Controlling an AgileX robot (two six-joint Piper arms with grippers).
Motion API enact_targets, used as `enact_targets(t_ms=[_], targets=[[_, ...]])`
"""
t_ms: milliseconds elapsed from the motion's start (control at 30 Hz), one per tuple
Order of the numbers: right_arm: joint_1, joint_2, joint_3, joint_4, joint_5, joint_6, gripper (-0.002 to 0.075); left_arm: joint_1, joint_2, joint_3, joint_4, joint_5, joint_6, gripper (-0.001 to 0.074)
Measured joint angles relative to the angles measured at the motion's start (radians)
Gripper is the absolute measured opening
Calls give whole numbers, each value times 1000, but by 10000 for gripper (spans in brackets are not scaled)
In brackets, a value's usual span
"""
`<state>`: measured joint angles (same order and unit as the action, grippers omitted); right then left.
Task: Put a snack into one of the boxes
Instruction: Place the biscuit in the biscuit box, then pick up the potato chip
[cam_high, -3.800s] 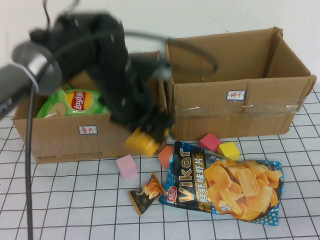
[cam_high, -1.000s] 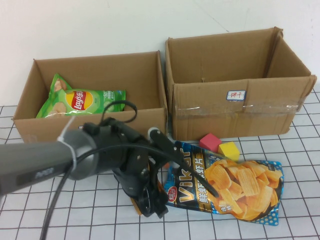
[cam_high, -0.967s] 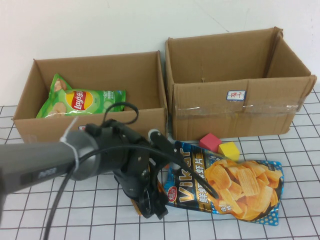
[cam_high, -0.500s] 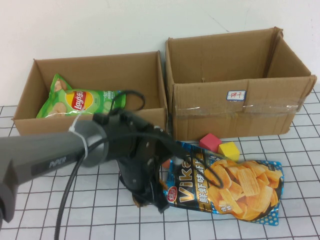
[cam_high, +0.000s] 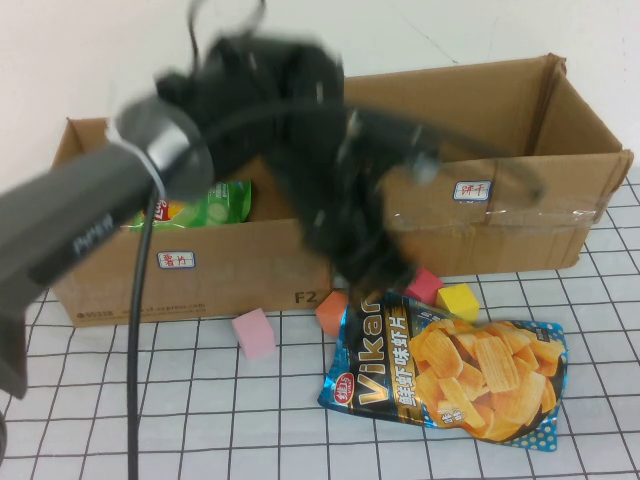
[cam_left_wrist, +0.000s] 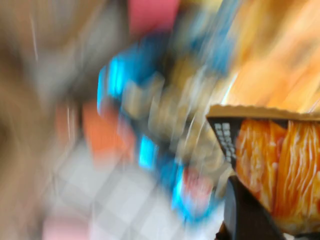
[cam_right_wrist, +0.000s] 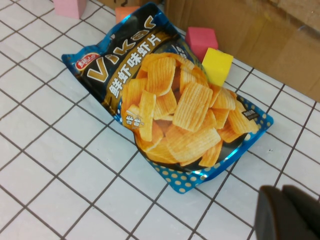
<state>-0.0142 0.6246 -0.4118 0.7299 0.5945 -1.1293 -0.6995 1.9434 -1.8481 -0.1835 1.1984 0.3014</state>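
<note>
We hold our left gripper (cam_high: 372, 262) raised over the front edge between the two open cardboard boxes, clamped on a small dark snack packet with orange print (cam_left_wrist: 272, 162). The left-hand cardboard box (cam_high: 190, 262) with the green crisp bag (cam_high: 205, 205) sits just below and to our left, the taller right-hand cardboard box (cam_high: 480, 160) behind. Our right gripper (cam_right_wrist: 290, 212) hovers low over the gridded table near the large blue crisp bag (cam_right_wrist: 170, 97); its fingers are shut on nothing. Our grip looks to be on the packet's edge only, so it could slip out, or drop between the boxes if we let go too soon.
</note>
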Motion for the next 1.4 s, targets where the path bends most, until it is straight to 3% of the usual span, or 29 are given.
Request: enact_targets(t_ms=[167,467,533,567,667,733,800,900,967,1100,1200,1400], targets=[[0,0,0,0,0,0,-1,0,0,-166,-101,-196,123,200],[0,0,0,0,16,0,-1,0,94,-189,-83,-740,225,206],[0,0,0,0,27,0,-1,2,132,-189,-56,-810,227,255],[0,0,0,0,34,0,-1,10,171,-189,-40,-865,229,364],[0,0,15,2,28,2,-1,32,204,-187,-29,-885,219,553],[0,0,31,12,17,4,-1,46,209,-187,-22,-883,193,613],[0,0,42,27,8,4,1,59,202,-187,-22,-864,132,623],[0,8,46,44,-2,7,40,67,163,-190,-24,-768,-3,540],[0,33,51,51,-12,41,112,69,124,-194,-24,-681,-70,405],[0,152,48,145,-51,91,333,69,22,-200,-21,-482,-96,108],[0,259,11,249,-80,99,429,69,-42,-200,17,-338,-92,39],[0,517,-96,418,-128,95,466,69,-164,-195,97,-218,-107,15]])
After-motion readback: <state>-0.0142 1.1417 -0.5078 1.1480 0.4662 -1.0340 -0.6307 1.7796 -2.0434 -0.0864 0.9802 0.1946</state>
